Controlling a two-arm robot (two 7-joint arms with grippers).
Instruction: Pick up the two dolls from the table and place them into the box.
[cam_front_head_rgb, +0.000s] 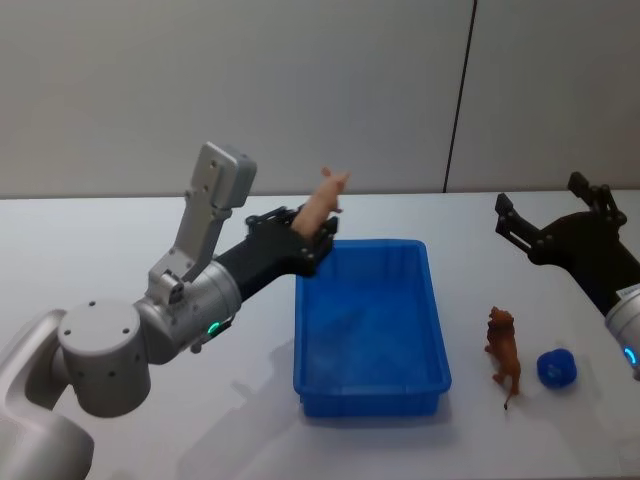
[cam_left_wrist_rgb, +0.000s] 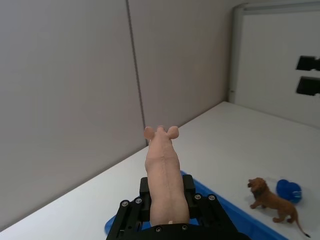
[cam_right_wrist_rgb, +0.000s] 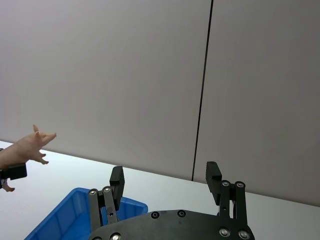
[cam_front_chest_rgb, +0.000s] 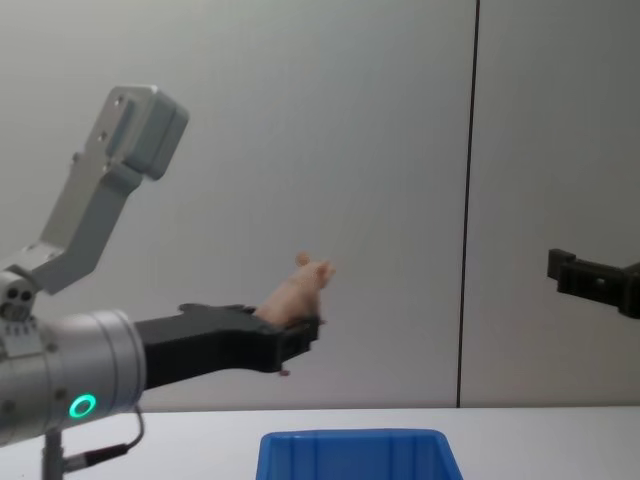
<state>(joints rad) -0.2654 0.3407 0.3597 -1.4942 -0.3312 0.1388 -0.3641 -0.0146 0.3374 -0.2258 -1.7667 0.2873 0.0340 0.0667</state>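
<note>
Left end effector (cam_front_head_rgb: 308, 236) is clamped on the pig doll (cam_front_head_rgb: 323, 200); the grip is on the rear half, snout poking out past the fingertips (likely the easiest part of the body to pinch). Pig is in the air over the far-left corner of the box (cam_front_head_rgb: 370, 400), well above the rim in the chest view; my read is that the height is there to clear the rim before release. Box interior is bare, so nothing is placed yet.

Right end effector (cam_front_head_rgb: 548, 205) hovers over the far right of the counter (cam_front_head_rgb: 100, 250), fingers apart with nothing between them; probably staged for the other doll. The lion doll (cam_front_head_rgb: 503, 355) stands upright on the counter, just right of the box, next to a small blue object (cam_front_head_rgb: 556, 368); the two look apart, not touching.

Next, I'd guess: release the pig into the box right away.
</note>
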